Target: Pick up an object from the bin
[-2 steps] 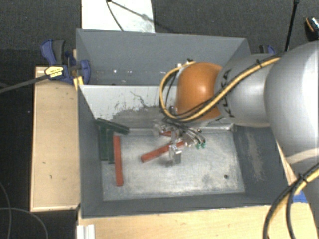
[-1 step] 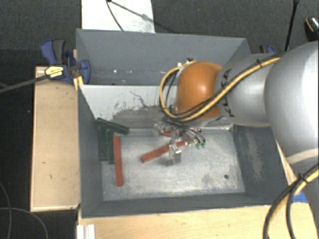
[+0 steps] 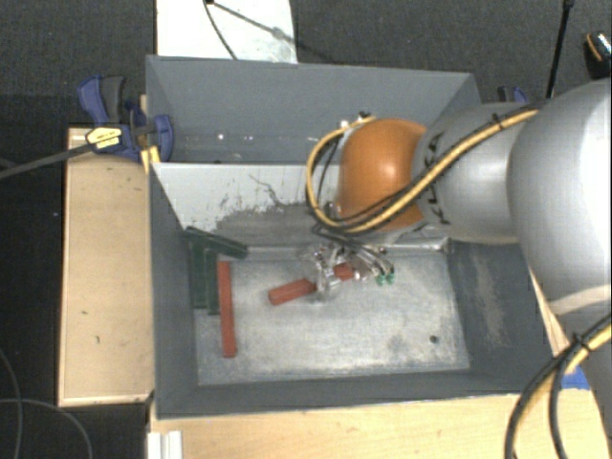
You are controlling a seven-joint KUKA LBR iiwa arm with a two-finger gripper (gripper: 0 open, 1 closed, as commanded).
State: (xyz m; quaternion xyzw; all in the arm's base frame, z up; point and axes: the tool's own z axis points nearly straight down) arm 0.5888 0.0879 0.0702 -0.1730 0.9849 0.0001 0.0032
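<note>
1. Your arm [image 3: 535,180] reaches in from the right, its thick silver link crossing the upper right of the view.
2. Your wrist carries a rounded orange cover [image 3: 378,170], with yellow and black cables [image 3: 323,175] looped around its left side.
3. Your gripper [image 3: 330,275] hangs just beneath that cover, pointing downward.

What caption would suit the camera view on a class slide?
Gripper low over the short red block mid-bin; a long red stick and green bracket lie left.
</note>
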